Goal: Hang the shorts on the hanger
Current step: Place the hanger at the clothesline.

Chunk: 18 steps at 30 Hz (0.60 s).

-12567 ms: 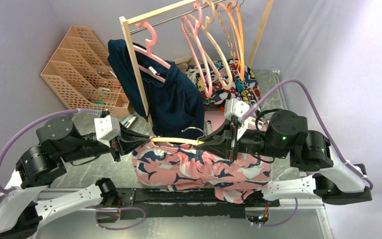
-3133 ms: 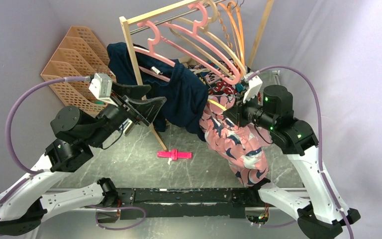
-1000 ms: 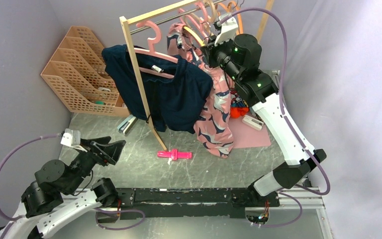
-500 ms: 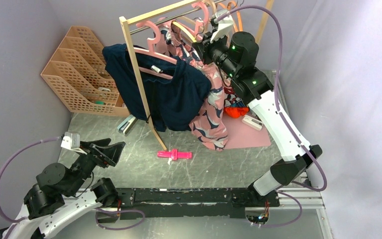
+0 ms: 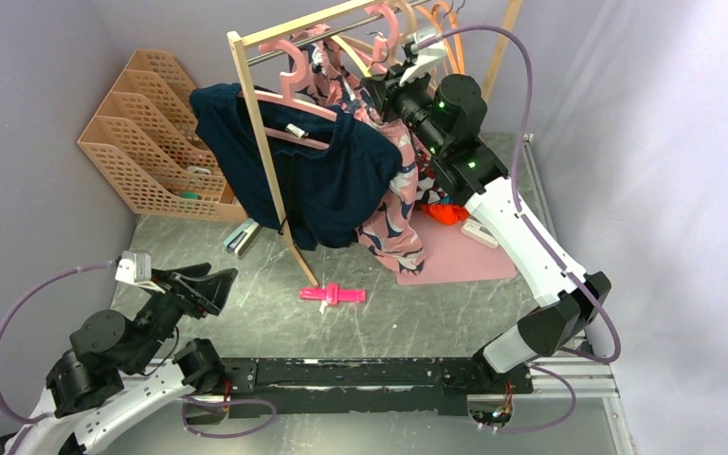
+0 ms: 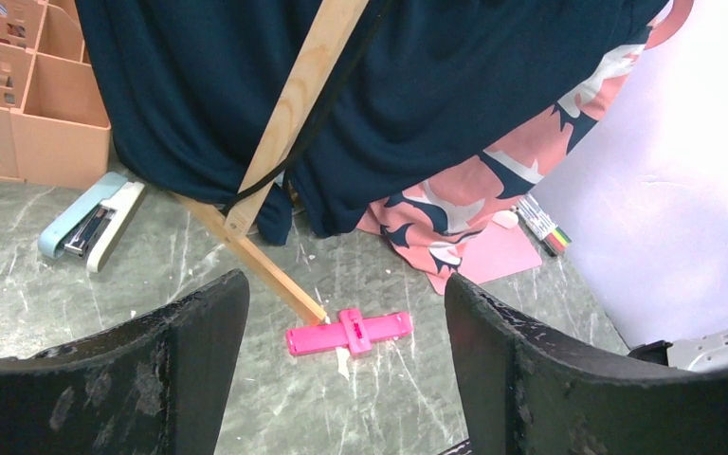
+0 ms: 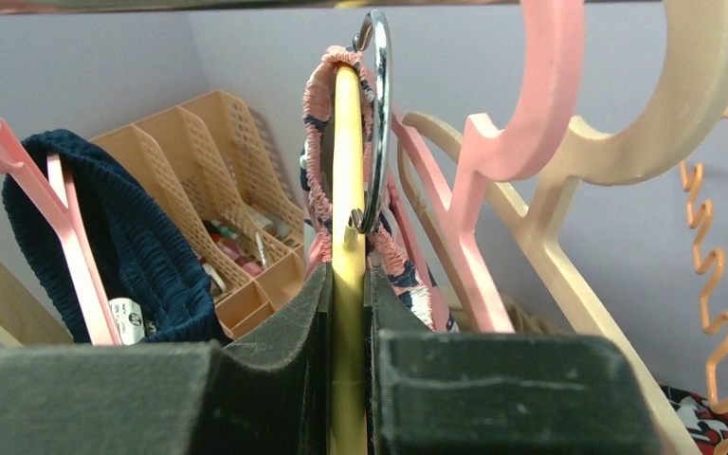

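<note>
The shorts (image 5: 403, 204), salmon-pink with navy and white blotches, hang from the hanger (image 7: 346, 190), a thin pale yellow one with a silver wire hook (image 7: 379, 123). Their gathered waistband (image 7: 318, 114) wraps over its top. My right gripper (image 5: 391, 90) is up at the clothes rail, shut on the hanger's yellow stem (image 7: 349, 275). The hook sits close under the rail, and I cannot tell whether it rests on it. The shorts' lower hem (image 6: 474, 204) shows behind the navy garment. My left gripper (image 5: 210, 284) hovers low near the table's front left, open and holding nothing (image 6: 346, 284).
A wooden rack (image 5: 261, 142) carries a navy garment (image 5: 322, 180) and several pink, beige and orange hangers (image 7: 531, 123). An orange file organiser (image 5: 152, 133) stands back left. On the table lie a pink clip (image 5: 332, 294), a stapler (image 5: 240, 239) and a pink mat (image 5: 464, 256).
My right gripper has carried the hanger and shorts over to the rail, and the shorts have swung in behind the navy garment. The left arm has moved down and away, and its gripper has opened.
</note>
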### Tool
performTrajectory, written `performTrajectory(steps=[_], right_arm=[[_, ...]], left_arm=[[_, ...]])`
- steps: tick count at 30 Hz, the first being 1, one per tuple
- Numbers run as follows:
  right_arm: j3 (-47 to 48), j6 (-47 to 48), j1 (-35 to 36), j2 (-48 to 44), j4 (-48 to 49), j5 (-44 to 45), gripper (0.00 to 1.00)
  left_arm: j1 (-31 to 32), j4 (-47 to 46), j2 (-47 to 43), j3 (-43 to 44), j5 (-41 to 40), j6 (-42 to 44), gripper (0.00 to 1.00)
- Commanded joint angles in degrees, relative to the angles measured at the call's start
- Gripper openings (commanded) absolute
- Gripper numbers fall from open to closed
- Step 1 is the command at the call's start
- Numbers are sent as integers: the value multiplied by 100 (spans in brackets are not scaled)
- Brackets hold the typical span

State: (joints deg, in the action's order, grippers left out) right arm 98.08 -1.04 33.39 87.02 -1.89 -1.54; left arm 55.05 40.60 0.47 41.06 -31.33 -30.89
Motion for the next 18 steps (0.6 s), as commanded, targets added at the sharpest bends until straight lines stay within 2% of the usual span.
performTrajectory(steps=[1, 5, 9, 15, 18], right_arm=[[21, 12, 1, -221, 1171, 68, 0], [-4, 184, 2, -320, 1023, -192, 0], [70, 303, 1, -449, 350, -1030, 0], [-25, -414, 1, -732, 63, -2630, 0], [-187, -620, 1, -953, 58, -2850, 0]], left_arm=[[-29, -6, 34, -48, -76, -17, 79], [-36, 0, 34, -46, -77, -12, 79], [-38, 3, -41, -59, -92, -14, 79], [-37, 5, -70, -51, -100, -15, 79], [-37, 11, -73, -46, -118, -35, 79]])
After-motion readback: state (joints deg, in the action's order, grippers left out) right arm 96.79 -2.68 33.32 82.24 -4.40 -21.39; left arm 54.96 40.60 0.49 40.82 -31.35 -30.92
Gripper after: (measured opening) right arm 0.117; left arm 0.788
